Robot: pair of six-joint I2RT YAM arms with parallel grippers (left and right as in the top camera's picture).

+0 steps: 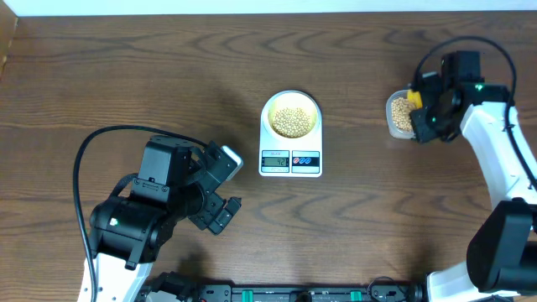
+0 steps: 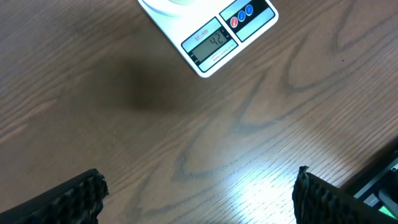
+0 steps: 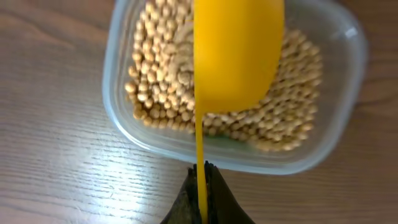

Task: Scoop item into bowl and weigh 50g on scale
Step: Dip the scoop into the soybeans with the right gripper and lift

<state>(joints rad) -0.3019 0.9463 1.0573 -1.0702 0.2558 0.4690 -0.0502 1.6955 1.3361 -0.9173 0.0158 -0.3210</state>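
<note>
Beans (image 1: pixel 291 122) sit in the bowl (image 1: pixel 265 117) on the scale (image 1: pixel 290 164) mid-table. The display seems to read 42, so a little more looks needed. The right hand (image 3: pixel 202 193) pinches the scoop (image 3: pixel 239 53) over the tub (image 3: pixel 115 68) near the right edge. The left hand (image 2: pixel 199 199) is spread and empty.

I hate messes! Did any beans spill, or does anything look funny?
No, nothing stands out. The beans lie inside the bowl on the scale and inside the clear tub, with none loose on the table. The right pincer holds the yellow scoop over the tub.
</note>
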